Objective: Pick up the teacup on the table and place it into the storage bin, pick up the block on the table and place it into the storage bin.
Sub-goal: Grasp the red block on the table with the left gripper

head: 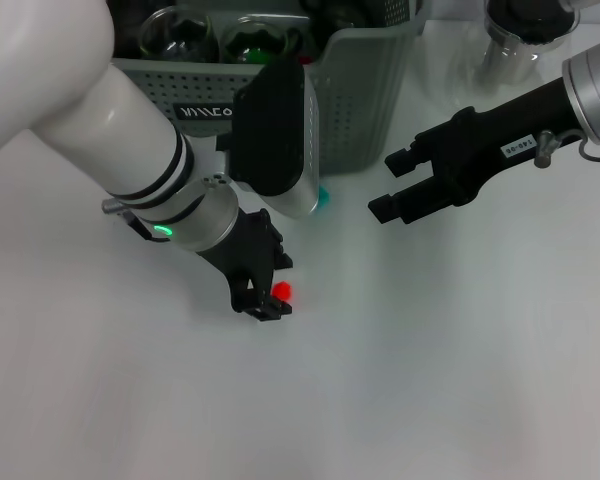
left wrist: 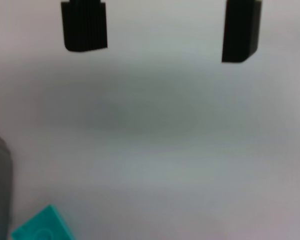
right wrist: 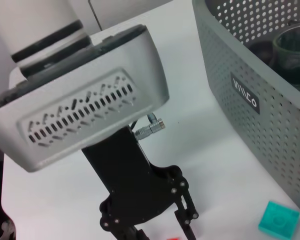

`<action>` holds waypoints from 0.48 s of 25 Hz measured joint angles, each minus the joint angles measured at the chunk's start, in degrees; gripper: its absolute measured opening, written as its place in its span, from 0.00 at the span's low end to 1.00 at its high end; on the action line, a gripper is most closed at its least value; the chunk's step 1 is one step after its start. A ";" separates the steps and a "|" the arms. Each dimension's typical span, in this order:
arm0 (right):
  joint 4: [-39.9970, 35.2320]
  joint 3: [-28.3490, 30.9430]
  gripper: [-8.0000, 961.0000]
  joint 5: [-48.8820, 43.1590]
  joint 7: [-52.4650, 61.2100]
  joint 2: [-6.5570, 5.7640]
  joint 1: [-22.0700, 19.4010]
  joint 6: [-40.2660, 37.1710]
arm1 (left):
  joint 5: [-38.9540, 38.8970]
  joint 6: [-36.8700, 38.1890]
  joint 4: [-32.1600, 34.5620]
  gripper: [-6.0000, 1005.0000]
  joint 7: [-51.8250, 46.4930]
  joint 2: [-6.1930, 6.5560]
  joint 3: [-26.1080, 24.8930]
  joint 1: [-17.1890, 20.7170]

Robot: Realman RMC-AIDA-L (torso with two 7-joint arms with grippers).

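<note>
— Head view: storage bin (head: 365, 95) at table's (head: 460, 360) far edge, holding glass cups (head: 178, 35), perhaps teacups.
— Teal block (left wrist: 42, 227) just beside bin's front wall. Left gripper (head: 270, 295) open beside something small and red (head: 281, 291); right gripper (head: 392, 185) open, hovering.

The left arm's tool (right wrist: 157, 227) points down at the counter (right wrist: 215, 145); a teal block (right wrist: 279, 218) lies beside it, against the storage bin (right wrist: 250, 75).

Overhead head view, two close wrist views

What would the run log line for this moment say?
left gripper: open, low at red block | right gripper: open, hovering beside storage bin | teal block: on table
</note>
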 joint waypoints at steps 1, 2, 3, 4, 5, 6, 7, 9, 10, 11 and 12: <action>0.00 0.00 0.80 0.00 -0.06 0.02 0.01 0.00 | -0.12 -0.41 -0.33 0.71 0.00 0.00 0.14 0.00; 0.00 0.00 0.80 0.00 -0.09 0.05 -0.01 0.00 | -0.26 -0.61 -0.53 0.67 0.00 0.00 0.19 -0.01; 0.00 0.00 0.80 -0.01 -0.10 0.05 -0.02 0.00 | -0.44 -0.83 -0.76 0.59 0.00 0.00 0.21 -0.01; 0.00 0.00 0.80 -0.01 -0.10 0.05 -0.04 0.00 | -0.55 -0.94 -0.87 0.51 0.00 -0.01 0.23 -0.01; 0.00 0.00 0.80 -0.01 -0.10 0.05 -0.04 0.00 | -0.58 -1.02 -0.91 0.50 0.00 -0.04 0.29 -0.01; 0.00 0.00 0.80 0.00 -0.12 0.04 -0.04 0.00 | -0.59 -1.10 -0.91 0.50 0.00 -0.06 0.33 -0.01; 0.00 0.00 0.80 0.01 -0.13 0.02 -0.04 0.00 | -0.61 -1.16 -0.91 0.49 0.00 -0.06 0.38 0.01; 0.00 0.00 0.80 0.02 -0.18 -0.02 -0.04 0.00 | -0.64 -1.22 -0.92 0.48 0.00 -0.10 0.42 0.11; 0.00 0.00 0.80 0.01 -0.19 -0.03 -0.04 0.00 | -0.66 -1.24 -0.92 0.48 0.00 -0.13 0.43 0.20; 0.00 0.00 0.80 0.00 -0.19 -0.03 -0.03 0.00 | -0.66 -1.29 -0.92 0.47 0.00 -0.15 0.43 0.28; 0.00 0.00 0.80 0.00 -0.20 -0.03 -0.03 0.00 | -0.67 -1.38 -0.95 0.47 -0.03 -0.16 0.44 0.34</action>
